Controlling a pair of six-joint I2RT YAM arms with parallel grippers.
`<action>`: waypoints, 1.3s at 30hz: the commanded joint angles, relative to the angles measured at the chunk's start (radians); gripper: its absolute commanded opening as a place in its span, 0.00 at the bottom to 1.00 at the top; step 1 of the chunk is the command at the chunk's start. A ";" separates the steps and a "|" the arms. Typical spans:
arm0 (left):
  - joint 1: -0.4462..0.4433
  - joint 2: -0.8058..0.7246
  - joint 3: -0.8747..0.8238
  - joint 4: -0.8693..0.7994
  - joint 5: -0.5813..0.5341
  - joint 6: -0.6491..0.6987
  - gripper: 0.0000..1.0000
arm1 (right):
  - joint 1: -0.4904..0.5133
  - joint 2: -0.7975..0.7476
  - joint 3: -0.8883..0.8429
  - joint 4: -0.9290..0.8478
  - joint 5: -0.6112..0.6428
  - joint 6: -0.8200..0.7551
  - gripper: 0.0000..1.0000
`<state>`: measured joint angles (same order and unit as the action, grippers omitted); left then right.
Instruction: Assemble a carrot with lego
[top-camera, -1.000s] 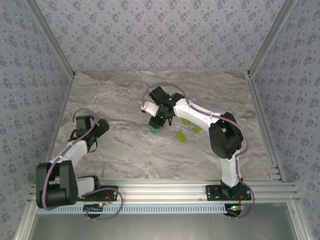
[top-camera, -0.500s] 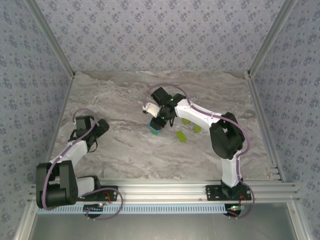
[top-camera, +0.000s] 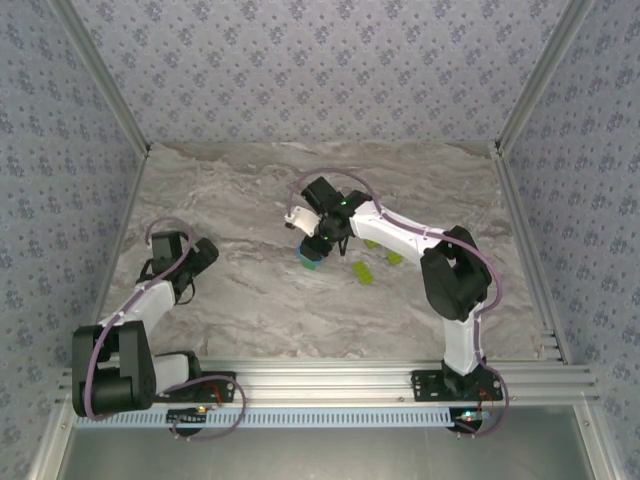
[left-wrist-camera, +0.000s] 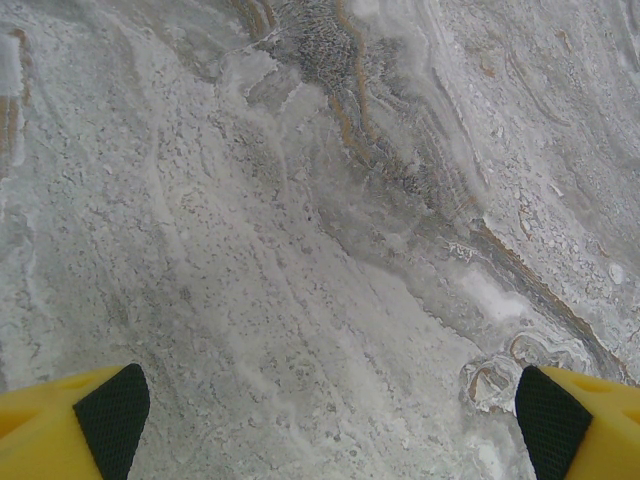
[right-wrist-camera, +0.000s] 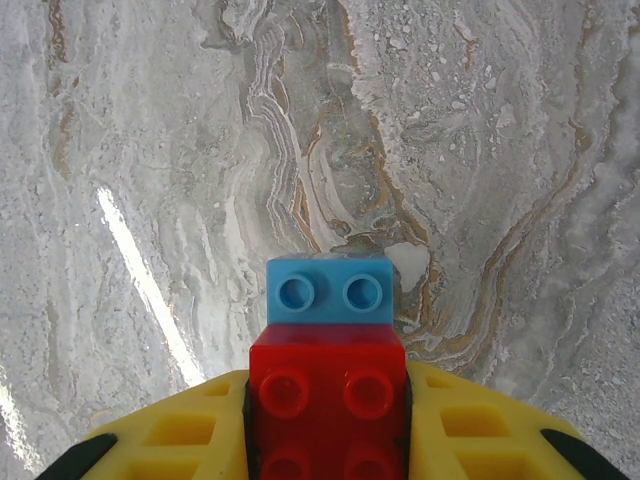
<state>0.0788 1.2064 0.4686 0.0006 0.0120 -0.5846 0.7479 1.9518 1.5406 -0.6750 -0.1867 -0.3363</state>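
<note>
Near the middle of the marbled table (top-camera: 250, 300), we see the right gripper (top-camera: 318, 240) clenched on the carrot (right-wrist-camera: 328, 345), its yellow fingers (right-wrist-camera: 180, 440) pressing the red brick (right-wrist-camera: 328, 405) from both sides; a light blue brick (right-wrist-camera: 330, 290) is joined to the red one and juts past the fingertips toward the table; whether it touches the surface we cannot tell; three loose yellow-green bricks (top-camera: 362, 272) lie near it on its right; well apart, at the left, the left gripper (left-wrist-camera: 330, 440) hangs over bare marble, released, its jaws spread wide.

carrot (right-wrist-camera: 328, 345) base cropped, loose bricks (top-camera: 363, 272) tiny
</note>
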 joint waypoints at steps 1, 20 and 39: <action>0.009 -0.002 0.034 0.004 0.013 0.018 0.97 | 0.023 0.133 -0.110 -0.191 0.078 0.021 0.32; 0.008 0.001 0.034 0.005 0.014 0.018 0.97 | 0.025 0.177 -0.153 -0.188 0.075 0.017 0.30; 0.009 0.002 0.035 0.005 0.014 0.018 0.97 | -0.020 -0.037 0.182 -0.276 0.079 0.170 0.31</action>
<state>0.0788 1.2064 0.4686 0.0006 0.0147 -0.5846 0.7322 1.9381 1.6993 -0.9127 -0.1337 -0.2428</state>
